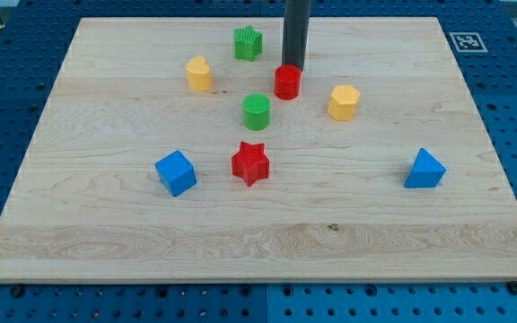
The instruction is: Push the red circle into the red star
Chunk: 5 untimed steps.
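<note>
The rod, bearing no pincer and holding nothing, had its tip touching the red circle from the view's top; a straight push toward the view's bottom-left would meet the red star, passing just beside the green circle.

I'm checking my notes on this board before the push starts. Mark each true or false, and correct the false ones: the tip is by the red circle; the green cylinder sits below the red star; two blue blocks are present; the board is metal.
1. My tip is just above the red circle, seemingly touching it. True.
2. The green cylinder lies below the red star. False: it lies above it.
3. Two blue blocks are present. True: a blue cube and a blue triangular block.
4. The board is metal. False: it is a wooden board.
</note>
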Tool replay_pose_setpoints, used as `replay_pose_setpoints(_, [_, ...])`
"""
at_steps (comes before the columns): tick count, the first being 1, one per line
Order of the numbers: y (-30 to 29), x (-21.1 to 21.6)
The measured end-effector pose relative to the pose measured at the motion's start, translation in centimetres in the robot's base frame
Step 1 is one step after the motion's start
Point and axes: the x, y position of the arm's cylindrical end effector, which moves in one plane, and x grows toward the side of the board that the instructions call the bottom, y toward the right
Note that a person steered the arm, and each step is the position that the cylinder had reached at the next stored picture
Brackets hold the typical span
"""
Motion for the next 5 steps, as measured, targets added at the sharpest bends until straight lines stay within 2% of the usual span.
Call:
replay_pose_setpoints(3, [0.0, 6.1])
replay_pose_setpoints(5, [-2.4, 6.8])
